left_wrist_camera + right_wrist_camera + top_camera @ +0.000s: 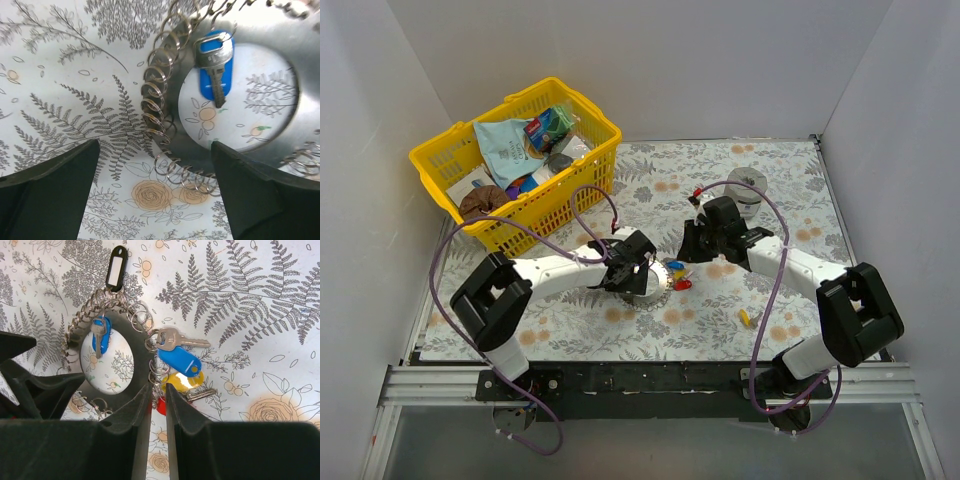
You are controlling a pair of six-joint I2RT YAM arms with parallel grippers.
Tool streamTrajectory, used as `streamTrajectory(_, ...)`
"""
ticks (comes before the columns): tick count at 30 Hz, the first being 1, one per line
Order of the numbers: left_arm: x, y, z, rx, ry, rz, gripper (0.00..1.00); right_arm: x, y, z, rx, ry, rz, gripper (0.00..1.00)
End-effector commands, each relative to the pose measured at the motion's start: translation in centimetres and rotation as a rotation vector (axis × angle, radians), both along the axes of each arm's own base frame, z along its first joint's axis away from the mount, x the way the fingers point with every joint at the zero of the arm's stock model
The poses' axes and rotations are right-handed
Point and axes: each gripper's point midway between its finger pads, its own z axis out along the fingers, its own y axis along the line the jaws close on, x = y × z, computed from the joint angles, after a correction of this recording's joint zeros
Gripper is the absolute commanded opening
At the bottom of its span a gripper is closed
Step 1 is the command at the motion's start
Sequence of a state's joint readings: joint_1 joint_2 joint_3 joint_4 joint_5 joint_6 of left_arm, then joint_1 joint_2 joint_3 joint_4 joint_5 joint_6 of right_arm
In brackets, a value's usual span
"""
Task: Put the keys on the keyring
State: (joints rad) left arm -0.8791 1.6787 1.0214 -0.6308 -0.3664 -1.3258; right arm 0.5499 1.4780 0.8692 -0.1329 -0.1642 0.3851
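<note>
The keyring (pixel 653 287) lies flat on the floral cloth between my two grippers. In the right wrist view the keyring (pixel 142 355) carries a blue-headed key (pixel 100 335) in its centre, a black tag (pixel 116 265), a silver key (pixel 175 339) with a blue tag (pixel 180 361), a yellow head (pixel 182 382) and a red head (pixel 161 407). My left gripper (pixel 155 145) is open, straddling the ring's coiled rim (pixel 157 100). My right gripper (pixel 159 387) has its jaws almost together in the air, clear of the keyring and its split rings. A loose yellow key (pixel 744 318) lies apart.
A yellow basket (pixel 440 165) of packets stands at the back left. A grey roll (pixel 747 185) stands behind the right gripper (pixel 695 252). White walls close in the cloth on three sides. The left gripper (pixel 628 275) sits just left of the keyring.
</note>
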Motion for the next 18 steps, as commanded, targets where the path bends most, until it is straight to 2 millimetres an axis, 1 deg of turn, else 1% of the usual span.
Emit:
streamTrajectory(1,2.3,-1.2,6.1,-0.076,-0.145,0.004,0.97,-0.4,-0.2,1.1,0.013,-0.031,0.019,0.25)
streamTrajectory(2,2.6,-1.8,7.0,-0.101,-0.160,-0.005,0.98,-0.5,-0.3,1.0,0.011,-0.029,0.020,0.25)
streamTrajectory(3,2.7,-2.1,7.4,-0.112,-0.166,-0.009,0.98,-0.6,-0.4,1.0,0.009,-0.031,0.020,0.26)
streamTrajectory(7,3.2,-3.4,8.7,-0.177,-0.174,-0.025,0.98,-1.0,-0.5,0.9,0.011,-0.029,0.030,0.27)
streamTrajectory(8,3.2,-3.7,8.9,-0.199,-0.169,-0.025,0.98,-1.1,-0.6,1.0,0.012,-0.032,0.028,0.32)
streamTrajectory(9,3.0,-4.1,9.0,-0.235,-0.147,-0.034,0.98,-1.3,-0.7,0.7,0.009,-0.027,0.029,0.34)
streamTrajectory(10,3.2,-4.6,9.3,-0.267,-0.155,-0.041,0.98,-1.2,-0.6,0.9,0.016,-0.035,0.031,0.36)
streamTrajectory(11,3.1,-4.9,10.2,-0.305,-0.170,-0.049,0.98,-1.4,-0.7,1.1,0.021,-0.038,0.030,0.42)
streamTrajectory(12,3.0,-5.2,10.6,-0.331,-0.175,-0.058,0.98,-1.4,-0.7,1.1,0.023,-0.043,0.034,0.45)
streamTrajectory(13,3.1,-5.2,10.8,-0.358,-0.187,-0.056,0.98,-1.5,-0.7,1.1,0.028,-0.048,0.036,0.48)
streamTrajectory(14,3.1,-5.2,11.5,-0.386,-0.198,-0.056,0.98,-1.7,-0.7,1.3,0.035,-0.054,0.038,0.53)
streamTrajectory(15,3.6,-4.5,11.7,-0.404,-0.202,-0.031,0.98,-1.8,-0.7,1.3,0.039,-0.057,0.040,0.56)
streamTrajectory(16,3.4,-4.4,11.3,-0.427,-0.180,-0.030,0.98,-1.9,-0.8,1.1,0.042,-0.059,0.040,0.59)
streamTrajectory(17,4.0,-3.5,11.5,-0.437,-0.183,0.000,0.98,-1.9,-0.7,1.4,0.049,-0.071,0.040,0.64)
streamTrajectory(18,4.1,-3.1,11.3,-0.446,-0.175,0.017,0.98,-1.9,-0.8,1.5,0.051,-0.073,0.040,0.65)
